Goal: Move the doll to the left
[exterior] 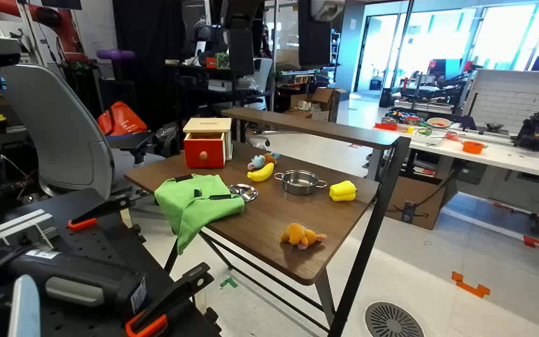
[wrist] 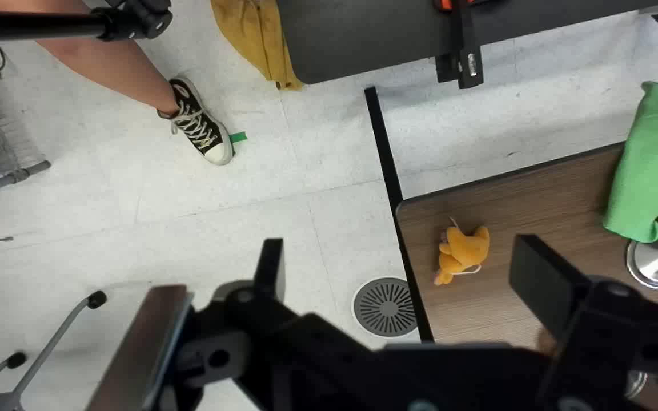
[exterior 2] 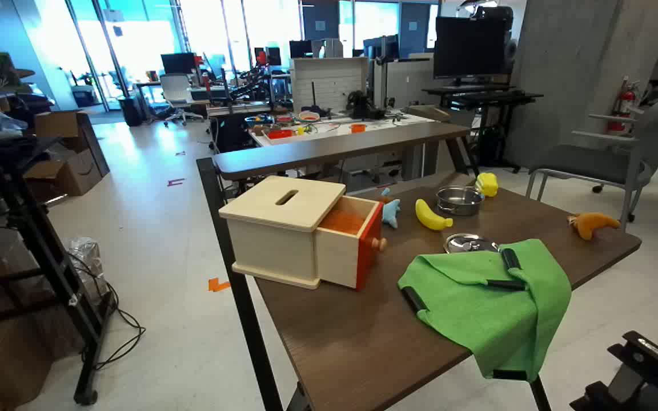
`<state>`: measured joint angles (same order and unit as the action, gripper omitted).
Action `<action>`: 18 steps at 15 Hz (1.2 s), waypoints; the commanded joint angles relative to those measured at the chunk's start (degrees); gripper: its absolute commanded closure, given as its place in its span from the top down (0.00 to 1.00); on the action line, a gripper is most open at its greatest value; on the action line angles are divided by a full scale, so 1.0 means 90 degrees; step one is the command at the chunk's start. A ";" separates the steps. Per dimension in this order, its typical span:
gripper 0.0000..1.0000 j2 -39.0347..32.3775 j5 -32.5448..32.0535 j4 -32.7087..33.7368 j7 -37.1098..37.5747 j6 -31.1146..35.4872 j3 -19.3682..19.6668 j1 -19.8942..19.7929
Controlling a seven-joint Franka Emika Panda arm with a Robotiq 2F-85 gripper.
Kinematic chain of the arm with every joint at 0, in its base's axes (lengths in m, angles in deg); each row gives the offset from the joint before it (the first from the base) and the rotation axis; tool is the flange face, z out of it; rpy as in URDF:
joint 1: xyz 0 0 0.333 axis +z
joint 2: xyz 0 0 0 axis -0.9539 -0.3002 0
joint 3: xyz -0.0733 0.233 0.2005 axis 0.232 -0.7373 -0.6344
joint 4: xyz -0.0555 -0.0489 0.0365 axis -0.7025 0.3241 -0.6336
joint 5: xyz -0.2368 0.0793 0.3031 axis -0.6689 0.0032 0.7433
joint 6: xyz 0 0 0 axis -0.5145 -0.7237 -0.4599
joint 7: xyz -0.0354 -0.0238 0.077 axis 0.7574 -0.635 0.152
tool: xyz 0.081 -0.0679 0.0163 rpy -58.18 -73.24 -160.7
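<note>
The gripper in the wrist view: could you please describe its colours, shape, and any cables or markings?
The gripper is black, with two blocky, flat-faced fingers on an angular linkage that has a round dark hole. I can make out no cable or lettering on it.

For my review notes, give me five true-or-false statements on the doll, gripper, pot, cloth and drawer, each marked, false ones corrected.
1. The gripper is open and the doll lies on the table. True.
2. The banana lies beside the steel pot. True.
3. The steel pot is covered. False: the lid lies off it, by the green cloth.
4. The red-fronted drawer is partly pulled out. True.
5. The green cloth covers the doll. False: the doll lies uncovered, apart from it.
</note>
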<state>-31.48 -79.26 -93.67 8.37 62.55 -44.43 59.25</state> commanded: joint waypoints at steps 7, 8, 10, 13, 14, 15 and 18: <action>1.00 -0.0264 0.0018 0.0072 0.0251 0.0371 -0.0065 0.0057; 1.00 -0.0448 0.0010 0.0155 0.0308 0.0451 -0.0131 0.0115; 1.00 -0.0839 0.0038 0.0334 0.0412 0.0651 -0.0268 0.0246; 1.00 -0.1581 0.0019 0.0679 0.0578 0.0879 -0.0465 0.0453; 1.00 -0.1906 0.0074 0.0856 0.0630 0.0973 -0.0486 0.0509; 1.00 -0.2231 0.0164 0.1023 0.0621 0.1056 -0.0481 0.0557; 1.00 -0.3198 0.0219 0.1570 0.0736 0.1190 -0.0440 0.0610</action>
<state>-51.40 -78.78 -85.64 14.42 72.13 -48.77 64.42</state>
